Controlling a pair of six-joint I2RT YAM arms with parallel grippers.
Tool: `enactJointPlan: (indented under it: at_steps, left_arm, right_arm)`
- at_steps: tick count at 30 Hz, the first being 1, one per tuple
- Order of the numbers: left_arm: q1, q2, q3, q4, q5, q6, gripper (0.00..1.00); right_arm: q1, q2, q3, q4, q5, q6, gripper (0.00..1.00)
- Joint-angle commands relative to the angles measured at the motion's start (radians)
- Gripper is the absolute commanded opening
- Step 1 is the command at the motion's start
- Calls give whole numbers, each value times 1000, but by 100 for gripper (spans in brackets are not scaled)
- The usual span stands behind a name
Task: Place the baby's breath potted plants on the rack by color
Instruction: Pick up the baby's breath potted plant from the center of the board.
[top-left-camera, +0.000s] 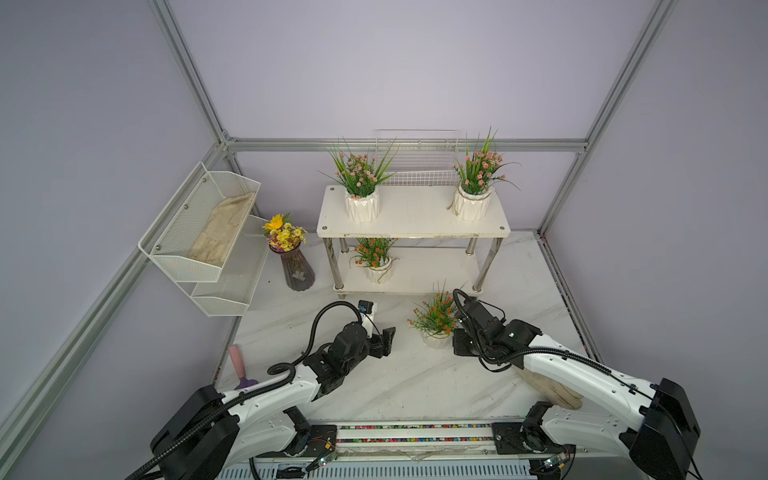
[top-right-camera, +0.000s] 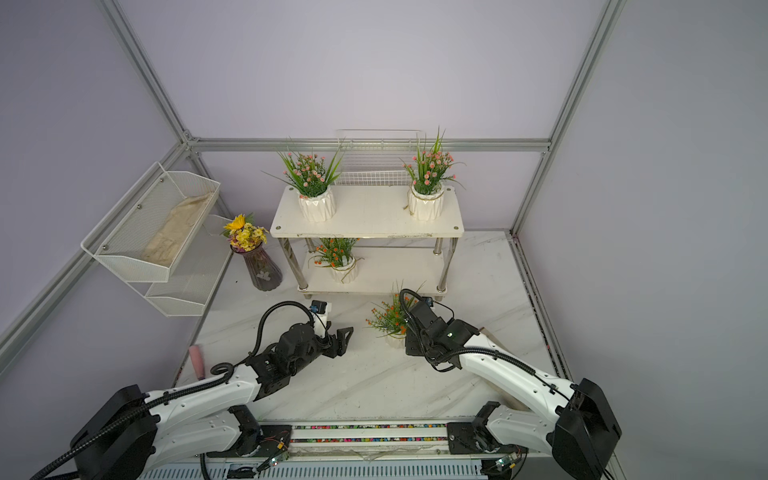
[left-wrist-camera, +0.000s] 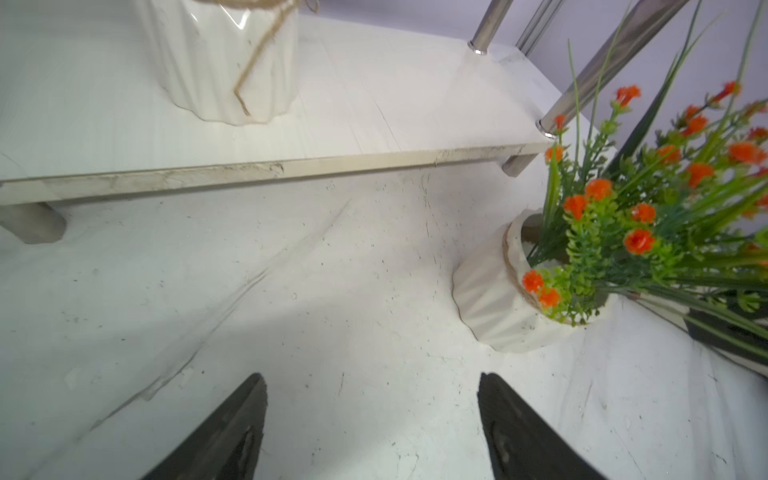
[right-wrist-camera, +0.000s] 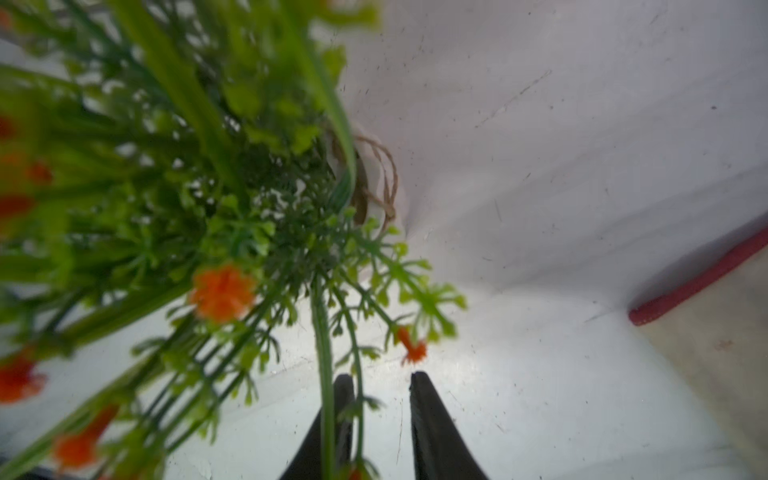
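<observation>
Last orange plant sits on table by rack front; R gripper narrow among stems, can't tell if clamped; L gripper apart, empty; pot prob light, glazed, slippery; stems floppy, so grab rim.

**Clearance: lower board open, right side crowded**

You have bare table between the left gripper and the rack. The lower board is free right of the orange plant at its left end; the metal front legs bound that opening. A second orange plant stands on the table before the right leg, its stems crowding the right gripper.
</observation>
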Motion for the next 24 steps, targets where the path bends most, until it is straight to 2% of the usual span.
enactJointPlan:
  at_steps: [1, 3, 11, 24]
  left_arm:
    - [-40, 32, 55, 51, 24, -12, 85]
    - [-50, 55, 52, 75, 19, -11, 86]
    - [-70, 84, 41, 104, 0, -19, 87]
    - [-131, 81, -41, 246, -15, 66, 95]
  right_arm:
    - [-42, 22, 9, 95, -9, -23, 32]
    - [-71, 40, 18, 116, -28, -45, 35]
    - [-120, 164, 84, 174, -81, -111, 34]
    - [-153, 334, 150, 200, -117, -132, 23]
